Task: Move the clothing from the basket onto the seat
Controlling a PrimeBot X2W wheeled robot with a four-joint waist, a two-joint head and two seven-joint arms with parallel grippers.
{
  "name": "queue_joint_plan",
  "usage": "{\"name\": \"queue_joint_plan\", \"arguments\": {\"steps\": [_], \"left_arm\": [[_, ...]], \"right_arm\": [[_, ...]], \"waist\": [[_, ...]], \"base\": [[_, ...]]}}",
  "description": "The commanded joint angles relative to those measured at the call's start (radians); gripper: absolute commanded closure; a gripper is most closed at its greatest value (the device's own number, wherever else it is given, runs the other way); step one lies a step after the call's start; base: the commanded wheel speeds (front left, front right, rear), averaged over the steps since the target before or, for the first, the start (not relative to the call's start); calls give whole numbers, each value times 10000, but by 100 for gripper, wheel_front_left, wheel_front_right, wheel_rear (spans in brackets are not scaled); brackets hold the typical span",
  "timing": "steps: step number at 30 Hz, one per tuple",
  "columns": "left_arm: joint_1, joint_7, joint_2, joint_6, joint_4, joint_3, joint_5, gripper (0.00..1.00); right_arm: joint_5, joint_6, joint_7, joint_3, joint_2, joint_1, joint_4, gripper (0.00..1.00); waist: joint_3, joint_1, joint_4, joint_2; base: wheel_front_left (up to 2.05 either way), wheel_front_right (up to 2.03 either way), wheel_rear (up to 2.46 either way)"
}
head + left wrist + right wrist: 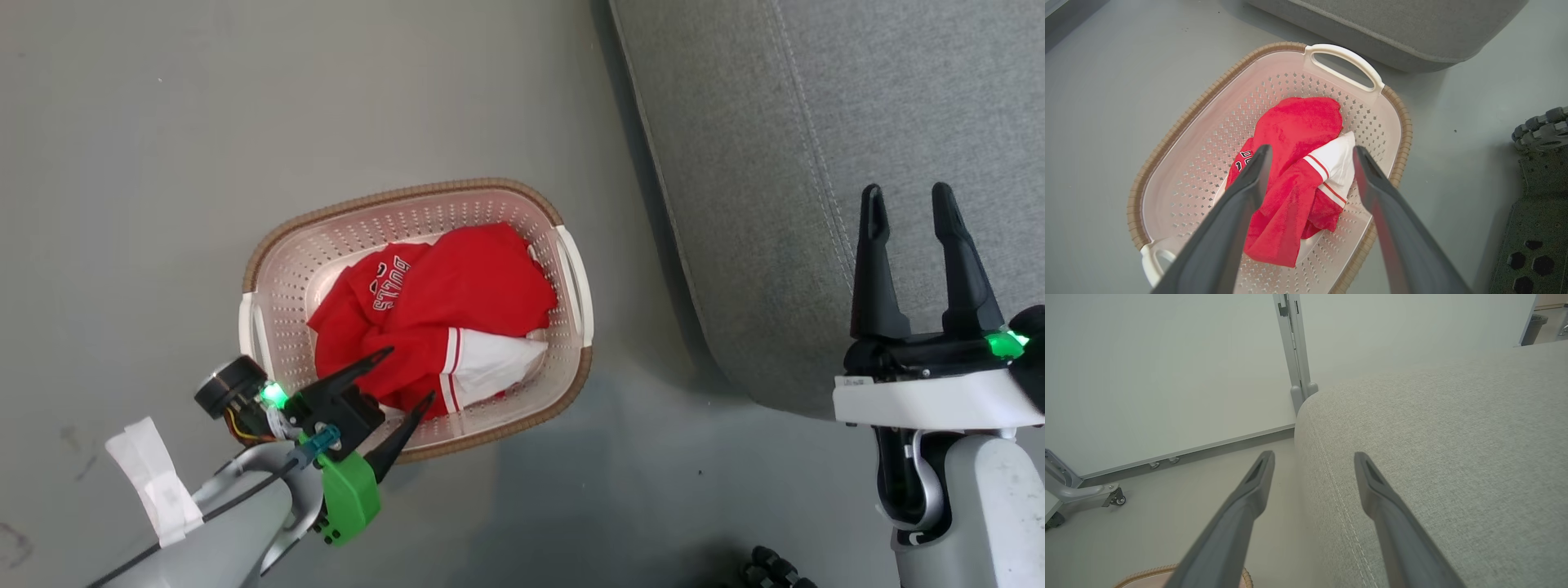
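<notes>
Red clothing [441, 314] with white trim and white lettering lies bunched in the cream basket [282, 269] on the floor. In the left wrist view the clothing [1294, 179] sits between and beyond my fingers inside the basket [1180, 171]. My left gripper [408, 376] hangs open over the basket's near edge, fingers pointing at the fabric, holding nothing. The grey seat [816, 122] fills the upper right. My right gripper [906, 200] stands open over the seat's edge, empty. In the right wrist view the gripper [1314, 457] straddles the seat's [1453, 457] stitched edge.
Grey floor [163, 122] surrounds the basket. A white wall panel [1167, 367] with a grey post [1294, 347] stands beyond the seat, and a castor foot [1114, 496] rests at its base. The robot's dark base [1535, 196] shows beside the basket.
</notes>
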Motion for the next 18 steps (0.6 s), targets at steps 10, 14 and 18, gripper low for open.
{"name": "queue_joint_plan", "arguments": {"steps": [10,14,18], "left_arm": [[-1416,-4,285,-30,1208,-868,393,0],[-1842,-3,302,-30,1557,-1272,925,0],[-2153,-4,221,-30,1744,-1318,1220,0]], "right_arm": [[577,1,-32,49,-20,-443,-303,0],[848,1,-32,-87,-19,-545,-381,0],[1026,1,-32,-89,-19,-584,-371,0]], "waist": [[1948,-1,-587,0],[2367,-1,-746,0],[2709,-1,-820,0]], "base": [[0,0,0],[0,0,0],[0,0,0]]}}
